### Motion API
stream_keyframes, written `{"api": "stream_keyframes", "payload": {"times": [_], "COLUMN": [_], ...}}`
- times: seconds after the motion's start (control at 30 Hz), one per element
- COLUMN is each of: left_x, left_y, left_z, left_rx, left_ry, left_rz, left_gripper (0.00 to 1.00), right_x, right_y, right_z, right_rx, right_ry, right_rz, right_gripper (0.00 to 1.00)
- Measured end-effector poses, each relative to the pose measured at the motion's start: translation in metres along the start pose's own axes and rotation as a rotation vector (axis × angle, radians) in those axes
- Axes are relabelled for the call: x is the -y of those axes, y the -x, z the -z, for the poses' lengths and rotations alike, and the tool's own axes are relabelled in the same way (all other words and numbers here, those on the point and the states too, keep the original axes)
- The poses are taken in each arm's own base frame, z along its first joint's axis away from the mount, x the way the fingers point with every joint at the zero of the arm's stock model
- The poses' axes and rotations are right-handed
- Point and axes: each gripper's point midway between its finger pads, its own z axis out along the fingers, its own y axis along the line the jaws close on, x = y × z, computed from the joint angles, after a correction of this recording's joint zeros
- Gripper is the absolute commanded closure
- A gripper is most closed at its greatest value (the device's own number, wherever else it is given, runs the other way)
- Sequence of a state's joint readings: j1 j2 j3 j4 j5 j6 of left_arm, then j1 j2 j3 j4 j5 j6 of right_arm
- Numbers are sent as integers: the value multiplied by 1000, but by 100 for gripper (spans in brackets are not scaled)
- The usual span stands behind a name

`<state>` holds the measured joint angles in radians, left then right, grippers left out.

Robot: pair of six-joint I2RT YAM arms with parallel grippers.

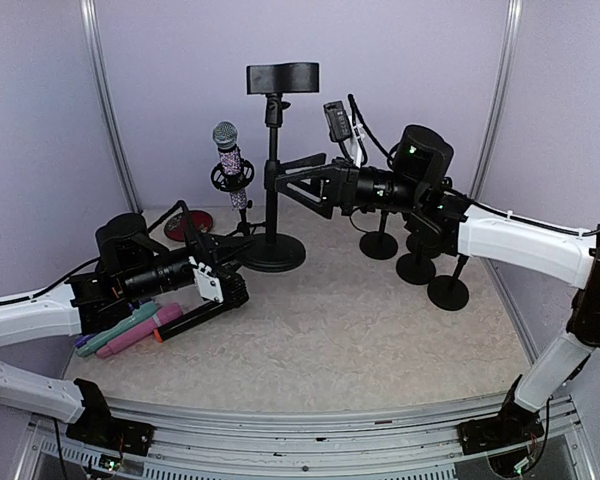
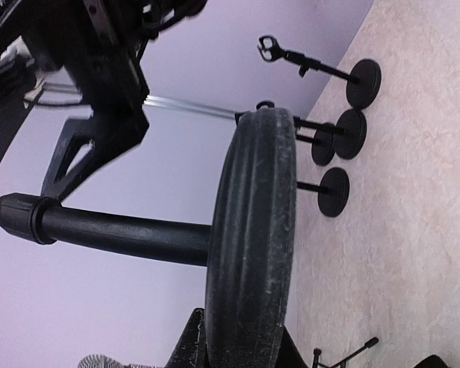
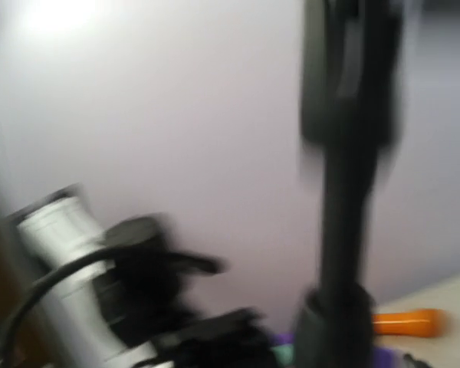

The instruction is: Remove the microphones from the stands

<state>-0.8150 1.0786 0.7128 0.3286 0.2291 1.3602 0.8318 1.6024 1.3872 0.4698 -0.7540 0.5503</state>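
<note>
Though wide at the stand [image 1: 273, 215], right claw [image 1: 286, 178] with wrist view blurred; left claw [image 1: 232, 280] nearly closed.

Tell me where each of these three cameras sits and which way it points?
Top external: high behind the arms, looking down on the table; both arms show, left fingers by the tall stand's base, right fingers at its pole.
Left wrist: on the left arm, rolled sideways, close against that base; own fingers unclear.
Right wrist: on the right arm, blurred, facing the pole; the left arm shows beyond, own fingers unseen.
Shared: the pole appears in all three.
</note>
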Motion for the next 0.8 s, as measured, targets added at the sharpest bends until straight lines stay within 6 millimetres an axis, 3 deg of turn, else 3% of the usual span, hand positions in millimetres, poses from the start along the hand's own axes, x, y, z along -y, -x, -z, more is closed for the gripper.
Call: {"api": "stream_keyframes", "payload": {"times": [0.2, 0.47, 0.67, 0.73, 0.8], "left_x": [3, 3, 5, 9, 13], "left_y": [-23, -27, -27, -28, -28], "left_z": [-4, -5, -5, -4, -4], "left_rx": [-105, -122, -122, -123, -126], "left_ry": [4, 9, 9, 1, -7], "left_rz": [9, -11, -34, -39, -45], "left_gripper": [100, 100, 100, 100, 100], "right_x": [35, 45, 66, 72, 76], "right_y": [10, -16, -33, -38, -42], "right_z": [18, 0, -13, -15, -19], "right_rx": [58, 6, -13, -20, -24], "right_ry": [-358, -489, -543, -554, -554], "right_rz": [51, 98, 111, 115, 120], "right_gripper": [15, 25, 43, 55, 74]}}
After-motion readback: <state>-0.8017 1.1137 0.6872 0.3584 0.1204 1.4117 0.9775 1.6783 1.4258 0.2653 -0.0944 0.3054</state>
